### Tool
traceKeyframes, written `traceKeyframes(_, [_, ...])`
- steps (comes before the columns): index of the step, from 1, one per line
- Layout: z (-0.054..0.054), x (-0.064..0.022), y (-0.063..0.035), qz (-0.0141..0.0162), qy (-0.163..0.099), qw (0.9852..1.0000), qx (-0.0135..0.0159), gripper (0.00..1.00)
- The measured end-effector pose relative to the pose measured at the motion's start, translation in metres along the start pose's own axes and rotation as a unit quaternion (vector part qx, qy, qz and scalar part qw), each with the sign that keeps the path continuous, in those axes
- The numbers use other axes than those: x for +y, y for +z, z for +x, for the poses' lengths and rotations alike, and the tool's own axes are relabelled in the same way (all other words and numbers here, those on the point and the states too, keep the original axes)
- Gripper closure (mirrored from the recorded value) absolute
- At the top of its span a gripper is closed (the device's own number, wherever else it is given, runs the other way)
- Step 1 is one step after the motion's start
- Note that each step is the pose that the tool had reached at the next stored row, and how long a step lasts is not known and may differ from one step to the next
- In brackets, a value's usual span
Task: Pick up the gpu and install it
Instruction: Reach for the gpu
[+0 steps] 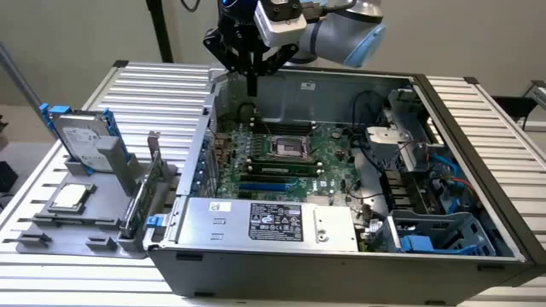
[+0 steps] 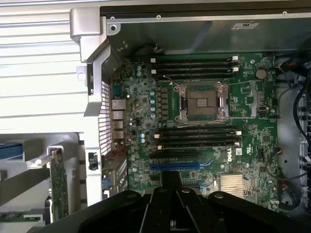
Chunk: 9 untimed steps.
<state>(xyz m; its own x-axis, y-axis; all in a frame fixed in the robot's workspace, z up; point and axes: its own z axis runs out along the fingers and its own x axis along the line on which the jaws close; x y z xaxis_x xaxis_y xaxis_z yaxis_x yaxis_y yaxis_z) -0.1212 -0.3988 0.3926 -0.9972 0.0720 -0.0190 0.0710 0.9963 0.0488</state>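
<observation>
Pincer [image 1: 252,88], pressed together and holding nothing, hangs over the rear of the open computer case [image 1: 256,268], above the motherboard [image 1: 282,160]. The gpu [image 1: 139,201] stands on edge in a grey holder [image 1: 77,240] outside the case, on the exterior view's left, well apart from the pincer. A hard drive [image 1: 85,144] stands near it in the same holder.

Probable hazards: a thin card gripped off-centre may tilt or slip. The case's side wall lies between holder and motherboard and could be struck. A card seated askew in the blue slot [image 2: 175,165] may bind or bend.

The tabletop [image 1: 503,128] is ribbed pale metal, which could let the holder slide. A plain light wall [image 1: 68,32] stands behind.
</observation>
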Motion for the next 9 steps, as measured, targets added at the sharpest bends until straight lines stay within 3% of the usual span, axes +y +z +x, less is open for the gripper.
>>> traceKeyframes(9, [0.0, 0.0, 0.0, 0.0, 0.0, 1.0, 0.0, 0.89])
